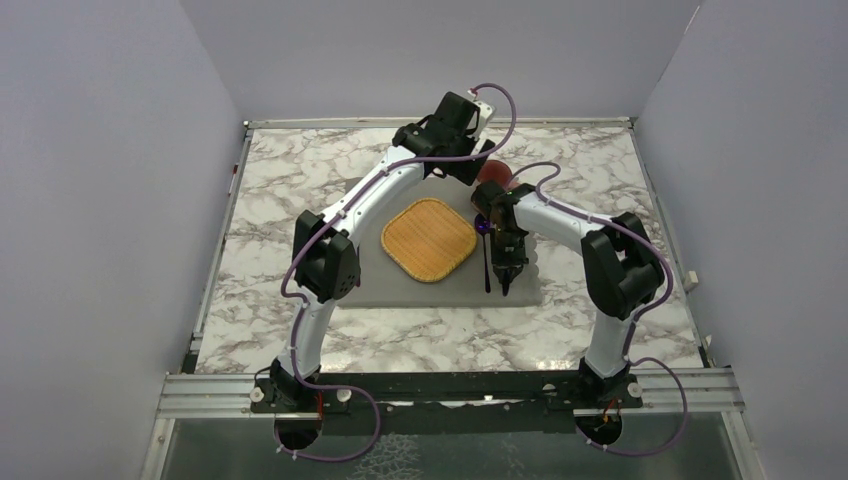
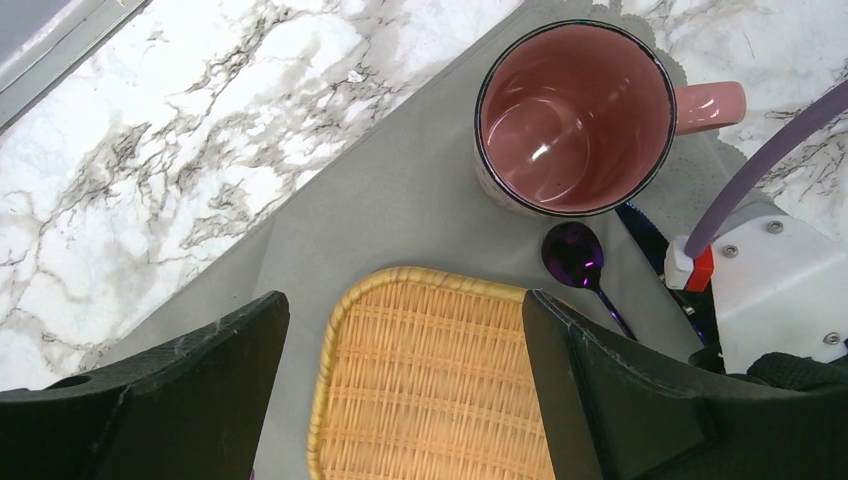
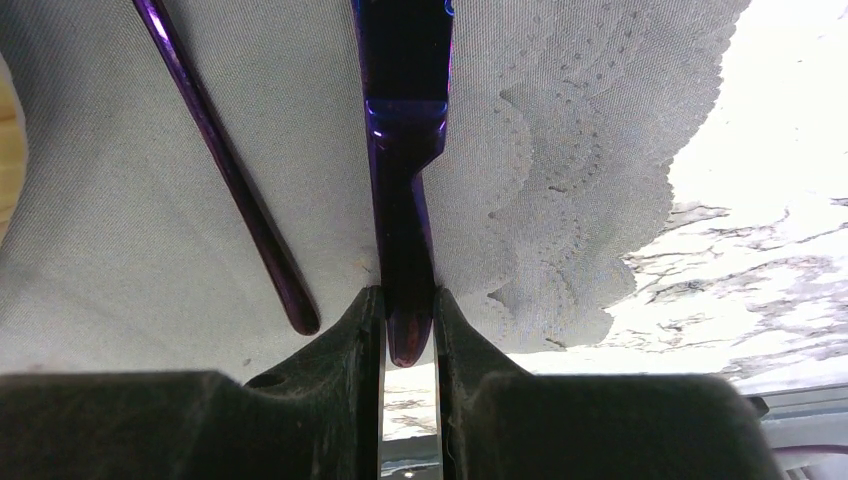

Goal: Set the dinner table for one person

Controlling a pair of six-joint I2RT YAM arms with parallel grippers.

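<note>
Nearest the bases, the right gripper (image 3: 408, 312) is pinching the very tip of the handle of a dark purple knife (image 3: 405, 190), its jaws drawn in to the handle's width. The blade is running away from the wrist along the grey scalloped placemat (image 3: 560, 140); whether it is resting on the cloth or hanging just above it I cannot tell. The knife is lying just beside and roughly parallel to a matching spoon (image 3: 225, 170), to the right of the woven wicker plate (image 1: 428, 238), likely because a diner's right hand would be reaching for it there. The right arm is folding sharply at the elbow, its wrist tipping down over the mat's right side. Farther out, the left arm is stretching across the marble dinner table (image 1: 270, 190), on whose middle the placemat is lying. The left gripper (image 2: 400, 310) is hanging spread wide and empty over the plate's far edge, near the pink mug (image 2: 575, 115) that is standing at the mat's far corner, beyond the cutlery.
</note>
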